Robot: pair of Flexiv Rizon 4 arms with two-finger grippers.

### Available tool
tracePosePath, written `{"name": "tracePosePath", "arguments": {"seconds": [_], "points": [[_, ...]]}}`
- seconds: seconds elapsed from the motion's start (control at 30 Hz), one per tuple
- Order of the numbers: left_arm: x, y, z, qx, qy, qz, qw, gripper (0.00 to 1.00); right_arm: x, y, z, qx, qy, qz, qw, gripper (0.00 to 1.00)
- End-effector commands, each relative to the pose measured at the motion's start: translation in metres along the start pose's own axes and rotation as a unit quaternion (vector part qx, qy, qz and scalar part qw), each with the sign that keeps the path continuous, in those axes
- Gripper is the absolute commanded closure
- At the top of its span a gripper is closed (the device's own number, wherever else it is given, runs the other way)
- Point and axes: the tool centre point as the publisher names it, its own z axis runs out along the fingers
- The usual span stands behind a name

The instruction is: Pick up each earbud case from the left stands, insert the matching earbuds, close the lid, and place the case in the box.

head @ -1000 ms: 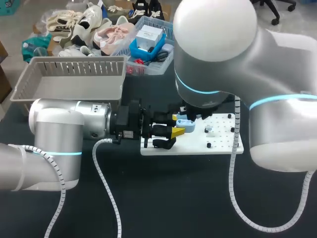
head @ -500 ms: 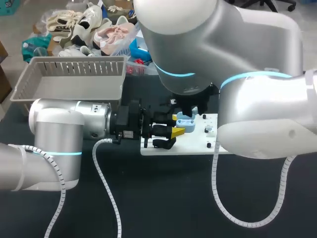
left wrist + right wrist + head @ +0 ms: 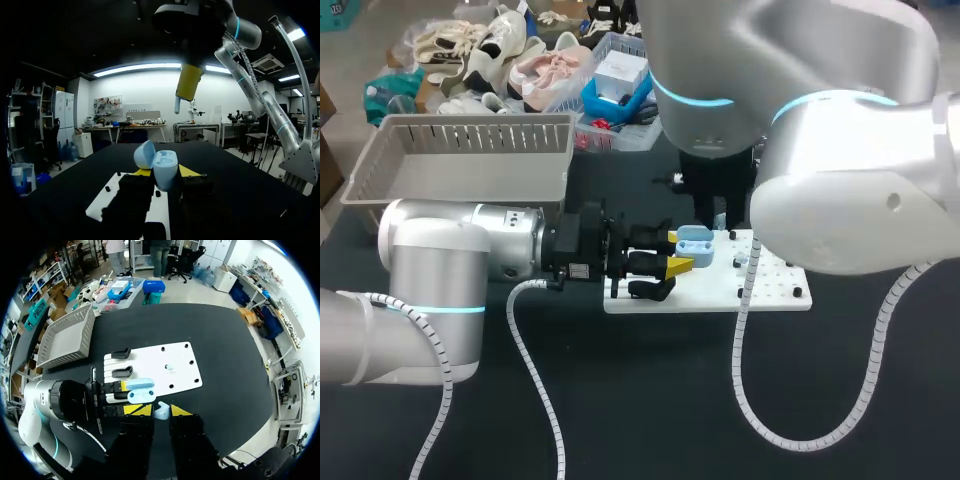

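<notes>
Case (image 3: 696, 246) lid-open, clamped in left gripper (image 3: 677, 251) | right gripper (image 3: 161, 410) pinches earbud (image 3: 161, 414) above | board (image 3: 770, 295) beneath

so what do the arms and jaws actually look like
The left arm and right arm are thick, rounded silver-grey tubes with glowing cyan rings at the joints. A white ribbed cable loops off each one. The jaws are black blocks ending in bright yellow tips.

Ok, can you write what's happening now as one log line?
left end effector: holds open blue case | right end effector: holds light blue earbud above case
</notes>
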Motion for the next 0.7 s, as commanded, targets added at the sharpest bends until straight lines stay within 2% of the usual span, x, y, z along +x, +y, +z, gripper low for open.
{"name": "tracePosePath", "arguments": {"seconds": [0.03,0.57,0.7], "points": [[0.0,0.0,0.0,0.0,0.0,0.0,1.0,1.0,0.002,0.002,0.002,-0.001,0.016,0.013,1.0,1.0],[0.0,0.0,0.0,0.0,0.0,0.0,1.0,1.0,0.007,0.005,0.003,0.006,0.013,0.0,1.0,1.0],[0.0,0.0,0.0,0.0,0.0,0.0,1.0,1.0,0.005,0.018,0.004,0.009,0.011,0.018,1.0,1.0]]}}
